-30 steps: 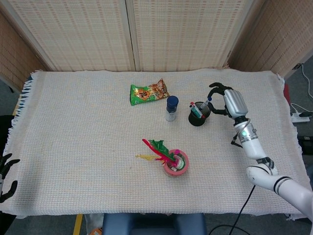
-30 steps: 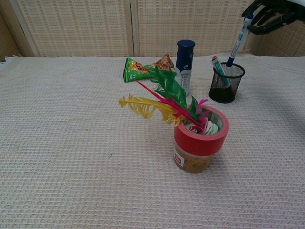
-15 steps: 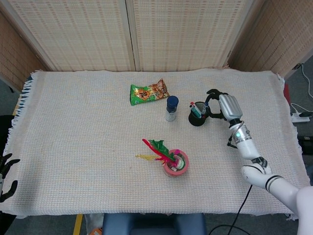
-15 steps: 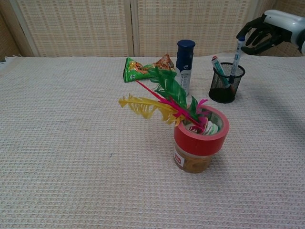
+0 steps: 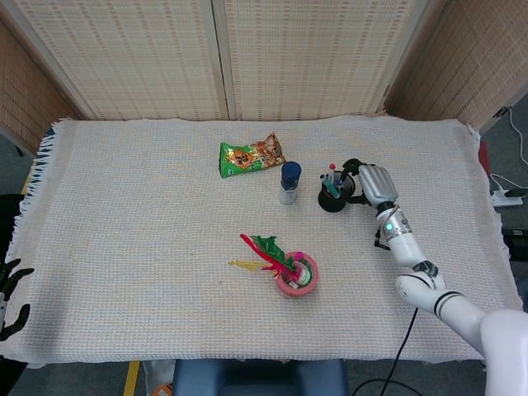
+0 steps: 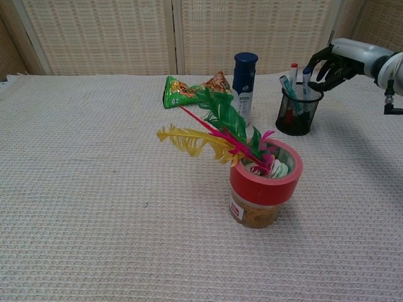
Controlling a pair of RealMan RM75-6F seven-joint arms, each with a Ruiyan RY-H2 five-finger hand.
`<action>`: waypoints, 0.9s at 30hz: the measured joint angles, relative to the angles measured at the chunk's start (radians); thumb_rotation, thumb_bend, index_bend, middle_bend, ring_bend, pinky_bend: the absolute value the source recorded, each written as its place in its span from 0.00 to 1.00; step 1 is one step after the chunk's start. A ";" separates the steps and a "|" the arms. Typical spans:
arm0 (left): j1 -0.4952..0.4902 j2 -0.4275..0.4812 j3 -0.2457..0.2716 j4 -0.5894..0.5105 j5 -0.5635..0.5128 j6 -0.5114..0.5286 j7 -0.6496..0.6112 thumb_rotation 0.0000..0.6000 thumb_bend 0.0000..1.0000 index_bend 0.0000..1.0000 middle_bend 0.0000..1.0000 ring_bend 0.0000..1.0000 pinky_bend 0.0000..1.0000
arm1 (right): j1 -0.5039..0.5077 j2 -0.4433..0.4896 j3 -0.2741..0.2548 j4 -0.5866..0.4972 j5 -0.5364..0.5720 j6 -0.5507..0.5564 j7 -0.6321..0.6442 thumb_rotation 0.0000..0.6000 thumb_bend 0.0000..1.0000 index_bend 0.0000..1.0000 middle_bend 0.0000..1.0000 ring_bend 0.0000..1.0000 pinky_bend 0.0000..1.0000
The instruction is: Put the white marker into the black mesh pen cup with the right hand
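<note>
Marker (image 6: 305, 87) now stands upright inside the mesh cup (image 6: 300, 113), lowered from above the rim a moment ago, and your right robot hand (image 6: 332, 63) still pinches it near its cap, so the release is yet to come.

Your right hand (image 6: 337, 63) sits just beside the black mesh pen cup (image 6: 298, 108), on its right. Left of the cup the blue-capped bottle (image 6: 244, 83) stands close, with the snack bag (image 5: 251, 155) beyond it. Nearer you, the feather-filled red jar (image 6: 264, 185) blocks the middle; the tabletop (image 5: 124, 247) around it lies open.
</note>
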 measured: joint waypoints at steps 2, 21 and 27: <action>-0.001 -0.001 -0.001 0.001 -0.001 -0.001 -0.001 1.00 0.42 0.22 0.06 0.00 0.22 | 0.003 -0.005 0.001 0.004 0.001 -0.001 -0.001 1.00 0.33 0.57 0.25 0.33 0.30; -0.001 -0.002 -0.001 0.001 -0.003 -0.003 0.004 1.00 0.42 0.22 0.06 0.00 0.22 | -0.011 0.032 0.012 -0.065 0.021 0.014 -0.035 1.00 0.32 0.31 0.24 0.20 0.15; -0.001 -0.003 -0.001 0.002 -0.002 -0.003 0.005 1.00 0.42 0.22 0.06 0.00 0.22 | -0.014 0.040 0.022 -0.093 0.041 0.021 -0.067 1.00 0.30 0.23 0.22 0.18 0.13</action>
